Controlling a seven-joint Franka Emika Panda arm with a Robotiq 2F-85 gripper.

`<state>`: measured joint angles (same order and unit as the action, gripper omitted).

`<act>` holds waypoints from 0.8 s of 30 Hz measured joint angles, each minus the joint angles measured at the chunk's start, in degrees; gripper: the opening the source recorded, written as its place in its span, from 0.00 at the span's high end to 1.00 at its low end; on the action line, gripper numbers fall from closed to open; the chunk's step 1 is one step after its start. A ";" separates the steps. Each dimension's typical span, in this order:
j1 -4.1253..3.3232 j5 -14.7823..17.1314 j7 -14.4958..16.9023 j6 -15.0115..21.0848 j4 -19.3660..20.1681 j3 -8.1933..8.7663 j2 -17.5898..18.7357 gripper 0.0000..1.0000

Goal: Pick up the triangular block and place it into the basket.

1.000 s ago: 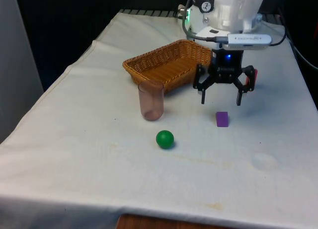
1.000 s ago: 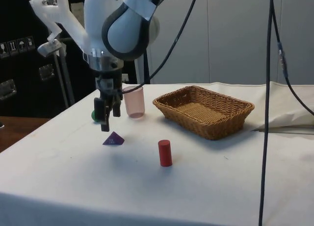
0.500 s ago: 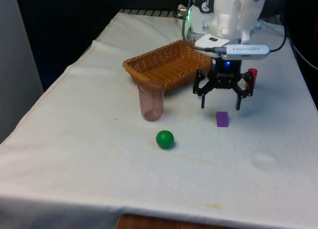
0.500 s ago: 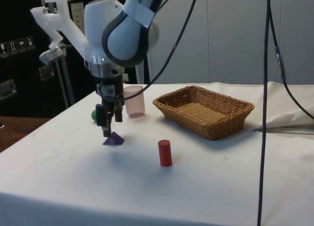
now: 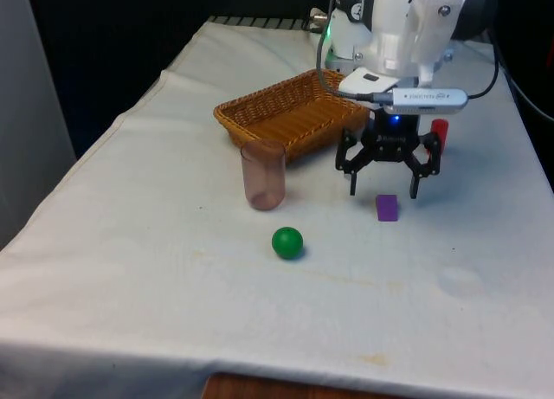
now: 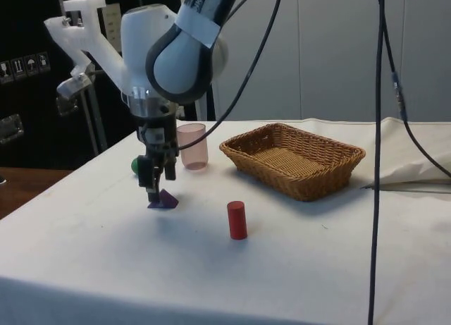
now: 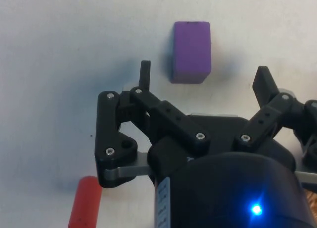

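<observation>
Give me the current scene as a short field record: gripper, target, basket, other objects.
gripper: gripper open, low over the table, fingers straddling above the block
target: purple triangular block on the cloth, not gripped
basket: wicker basket beyond the block, nothing in it
other objects: pink cup upright, green ball, red cylinder upright
stage: pre-grasp

1. The gripper (image 5: pixel 384 191) has dropped lower over the past second, its spread fingertips now nearly level with the purple triangular block (image 5: pixel 387 207) rather than hanging well above it.
2. In the side view, the gripper (image 6: pixel 152 196) has closed in beside the block (image 6: pixel 164 200), where a clear gap showed before.
</observation>
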<state>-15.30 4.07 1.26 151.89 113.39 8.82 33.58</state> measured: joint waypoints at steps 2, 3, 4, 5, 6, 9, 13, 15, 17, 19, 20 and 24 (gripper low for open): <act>0.00 0.00 0.00 0.11 -0.29 0.00 0.40 0.00; 0.00 0.00 0.00 0.11 -0.29 0.00 0.40 0.00; 0.00 0.06 0.00 0.17 -0.52 0.00 0.74 0.00; 0.00 0.11 0.00 0.23 -0.69 0.00 0.97 0.00; 0.00 0.11 0.00 0.29 -0.80 0.00 1.15 0.00; 0.00 0.17 0.00 0.69 -0.97 0.00 1.60 0.14; 0.00 0.23 -0.06 1.03 -0.97 0.00 1.83 0.35; 0.00 0.23 -0.06 1.09 -0.97 0.00 1.89 0.40; 0.00 0.23 -0.06 1.09 -0.97 0.00 1.89 0.50; 0.00 0.29 -0.06 1.09 -0.97 0.00 1.89 0.66; 0.00 0.29 -0.06 1.09 -0.97 0.00 1.89 0.67; 0.00 0.29 -0.06 1.09 -0.97 0.00 1.89 0.67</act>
<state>-15.30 4.35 1.20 152.98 112.41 8.82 35.47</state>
